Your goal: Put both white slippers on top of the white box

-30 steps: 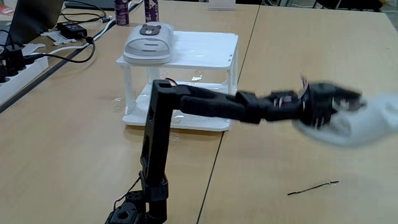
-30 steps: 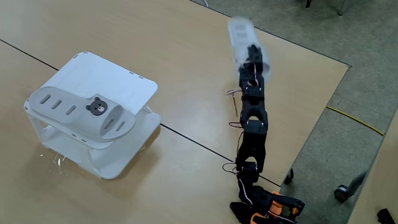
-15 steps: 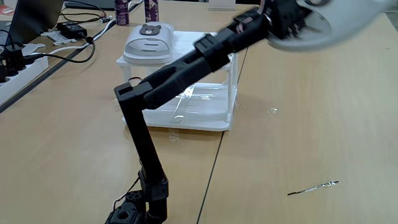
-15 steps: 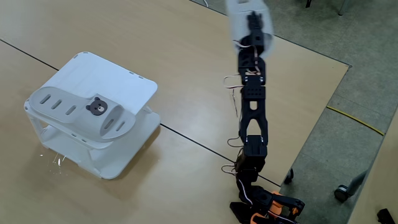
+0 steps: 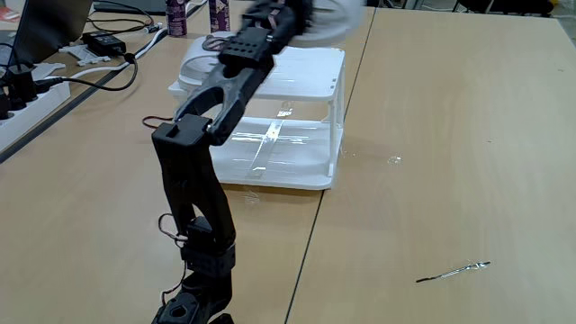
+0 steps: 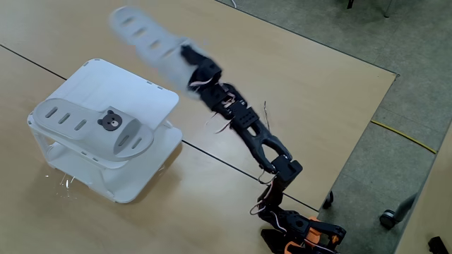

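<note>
The white box (image 5: 301,76) (image 6: 106,88) stands on the wooden table. One white slipper (image 6: 92,130) with a brown bear badge lies on the box's top near one edge; in the other fixed view this slipper (image 5: 200,61) is partly hidden behind the arm. The second white slipper (image 6: 141,39) (image 5: 335,13) is blurred and held in the air, with my gripper (image 6: 185,65) (image 5: 295,14) shut on one end. It hangs above the box's far side, not touching the top.
A power strip (image 5: 20,101), black cables (image 5: 99,76), an adapter (image 5: 106,41) and two purple bottles (image 5: 175,16) sit at the table's back left. A thin dark wire (image 5: 452,270) lies front right. The table edge (image 6: 367,116) drops to carpet with a yellow cable (image 6: 404,135).
The arm has lifted the second slipper from the table's right side and swung it up and left, over toward the box. The slipper on the box has not moved.
</note>
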{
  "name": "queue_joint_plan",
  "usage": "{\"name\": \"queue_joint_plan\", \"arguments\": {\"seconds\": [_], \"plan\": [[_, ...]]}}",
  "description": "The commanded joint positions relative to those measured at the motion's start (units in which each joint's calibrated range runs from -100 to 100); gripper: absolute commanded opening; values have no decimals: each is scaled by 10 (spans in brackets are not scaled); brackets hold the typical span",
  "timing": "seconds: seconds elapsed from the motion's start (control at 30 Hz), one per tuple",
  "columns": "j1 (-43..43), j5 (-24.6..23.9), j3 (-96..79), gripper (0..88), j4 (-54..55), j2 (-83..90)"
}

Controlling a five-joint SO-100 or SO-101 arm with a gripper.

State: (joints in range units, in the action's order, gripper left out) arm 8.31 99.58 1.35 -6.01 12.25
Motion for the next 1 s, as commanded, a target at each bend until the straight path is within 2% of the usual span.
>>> {"name": "queue_joint_plan", "arguments": {"seconds": [0.0, 0.23, 0.6, 0.97], "plan": [[-53, 4, -2, 8, 4, 55], [-102, 4, 5, 8, 7, 1], [-94, 4, 278, 8, 7, -239], [-93, 4, 445, 8, 7, -388]]}}
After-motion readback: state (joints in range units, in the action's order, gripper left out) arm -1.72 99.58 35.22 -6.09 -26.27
